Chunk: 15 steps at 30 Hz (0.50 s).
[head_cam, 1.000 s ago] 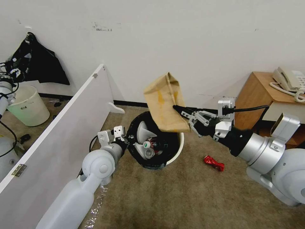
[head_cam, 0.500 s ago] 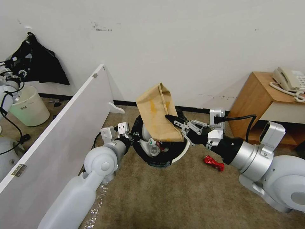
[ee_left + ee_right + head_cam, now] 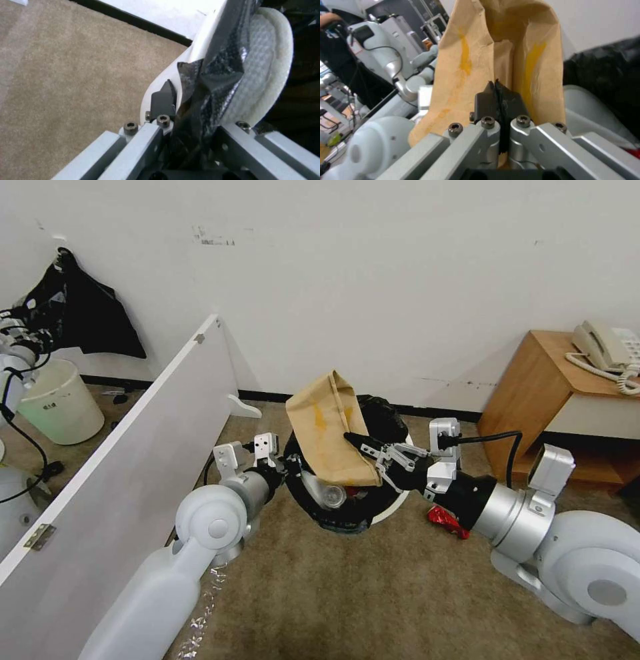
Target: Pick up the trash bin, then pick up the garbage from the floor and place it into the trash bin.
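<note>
paper bag lowered, tan carpet, white wall

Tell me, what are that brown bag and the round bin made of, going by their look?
The bag, pinched in the right gripper, looks like matte tan paper: it holds sharp creases and carries yellowish stains. The bin looks like smooth white plastic, with an even, slightly glossy wall. Its liner, clamped at the rim by the left gripper, is probably thin plastic film: black, shiny and crinkled.

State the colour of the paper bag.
Tan with yellow-orange streaks, clearest in the right wrist view: paper bag.
</note>
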Available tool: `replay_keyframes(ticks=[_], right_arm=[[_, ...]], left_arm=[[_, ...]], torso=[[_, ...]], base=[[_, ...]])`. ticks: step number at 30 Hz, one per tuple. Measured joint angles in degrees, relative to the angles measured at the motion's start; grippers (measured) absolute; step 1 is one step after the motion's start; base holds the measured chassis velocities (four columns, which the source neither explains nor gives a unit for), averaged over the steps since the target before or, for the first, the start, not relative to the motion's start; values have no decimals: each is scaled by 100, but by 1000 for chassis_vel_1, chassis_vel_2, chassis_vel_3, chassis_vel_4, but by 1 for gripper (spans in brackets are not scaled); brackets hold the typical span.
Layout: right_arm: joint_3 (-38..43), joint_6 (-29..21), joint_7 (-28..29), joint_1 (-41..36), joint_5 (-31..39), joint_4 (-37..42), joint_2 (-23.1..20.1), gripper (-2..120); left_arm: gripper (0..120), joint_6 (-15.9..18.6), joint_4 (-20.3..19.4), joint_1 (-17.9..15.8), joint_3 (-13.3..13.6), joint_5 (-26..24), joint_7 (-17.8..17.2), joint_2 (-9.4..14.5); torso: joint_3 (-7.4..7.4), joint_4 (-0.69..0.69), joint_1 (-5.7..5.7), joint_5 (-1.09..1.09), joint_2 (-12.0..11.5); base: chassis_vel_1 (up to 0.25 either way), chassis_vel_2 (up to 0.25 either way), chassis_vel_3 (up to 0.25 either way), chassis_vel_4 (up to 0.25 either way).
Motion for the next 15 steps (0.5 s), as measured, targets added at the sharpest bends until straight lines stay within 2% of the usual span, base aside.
replay_keyframes(ticks=[15], right_arm=[[-57,-4,-208,-148,-413,-490,147,0]], left_arm=[[1,41,-269,211,-129,-121,10,48]], torso=[[0,-1,0,0,0]], base=[[0,0,0,0]])
